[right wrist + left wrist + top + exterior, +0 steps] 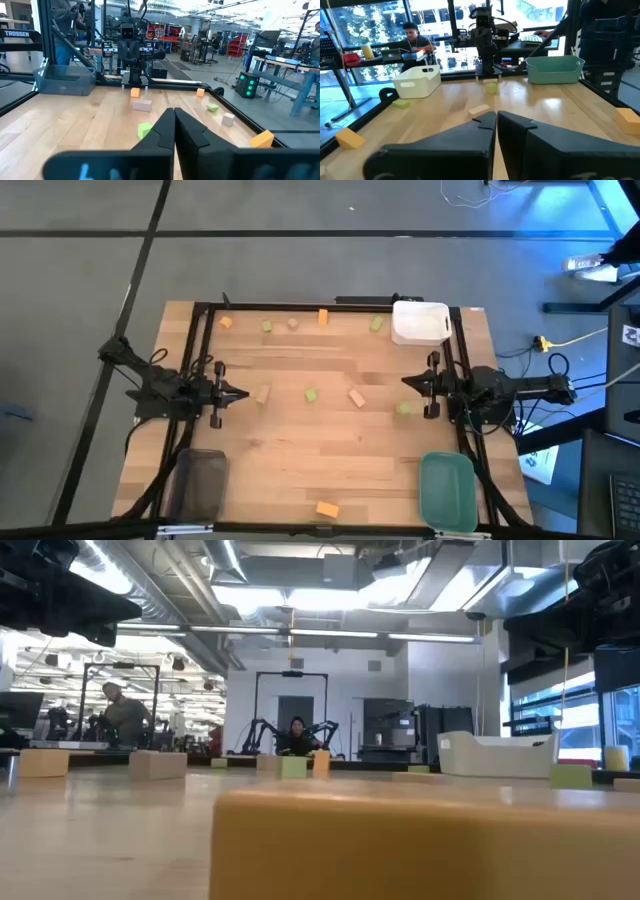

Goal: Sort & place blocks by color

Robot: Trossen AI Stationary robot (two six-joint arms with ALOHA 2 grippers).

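Orange block point(327, 508) nearest | blocks: orange, green, tan | scattered on table point(290, 450)

Left dark two-finger gripper point(240, 393): fingers closed, empty, pointing inward.
Right dark two-finger gripper point(408, 383): fingers closed, empty, facing it.

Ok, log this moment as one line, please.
left pincer: shut, empty, left side | right pincer: shut, empty, right side | blocks: scattered on table | trays: no blocks visible inside
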